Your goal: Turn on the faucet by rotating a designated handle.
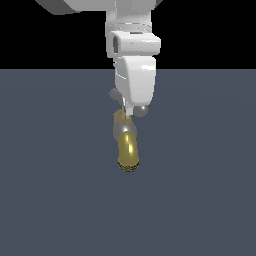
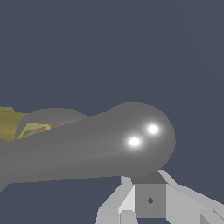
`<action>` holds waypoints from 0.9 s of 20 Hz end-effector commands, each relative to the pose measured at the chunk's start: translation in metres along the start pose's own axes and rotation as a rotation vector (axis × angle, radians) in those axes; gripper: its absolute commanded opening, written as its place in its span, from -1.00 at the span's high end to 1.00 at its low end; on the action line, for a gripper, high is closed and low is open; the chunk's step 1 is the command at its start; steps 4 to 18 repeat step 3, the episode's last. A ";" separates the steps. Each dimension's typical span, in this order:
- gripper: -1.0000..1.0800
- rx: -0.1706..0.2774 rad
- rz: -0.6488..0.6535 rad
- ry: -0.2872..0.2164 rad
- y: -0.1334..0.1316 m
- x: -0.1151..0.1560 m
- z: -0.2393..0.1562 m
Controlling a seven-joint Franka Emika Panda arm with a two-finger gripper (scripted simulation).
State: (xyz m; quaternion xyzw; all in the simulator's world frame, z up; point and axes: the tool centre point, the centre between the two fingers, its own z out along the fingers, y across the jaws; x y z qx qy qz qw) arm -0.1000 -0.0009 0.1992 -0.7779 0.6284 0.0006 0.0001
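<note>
The faucet [image 1: 128,150] stands on the grey floor in the middle of the exterior view, its brass-gold curved spout pointing toward the camera. The handle [image 1: 141,110], a silver-grey crossbar with rounded ends, sits on top; its other end shows beside the white hand. My gripper [image 1: 129,114] comes down from above, fingers close together and empty, right by one rounded end of the bar. In the wrist view the handle's bulbous end [image 2: 140,135] fills the middle, right by my gripper [image 2: 148,192]. The brass centre knob [image 2: 35,129] shows beyond it.
The flat dark grey floor [image 1: 50,200] spreads all around the faucet. The white robot arm [image 1: 132,45] reaches down from the top of the exterior view. Nothing else stands in view.
</note>
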 end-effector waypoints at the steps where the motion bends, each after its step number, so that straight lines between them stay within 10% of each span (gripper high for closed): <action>1: 1.00 0.001 0.045 0.001 0.006 0.034 0.001; 18: 1.00 0.001 0.046 0.001 0.007 0.040 0.001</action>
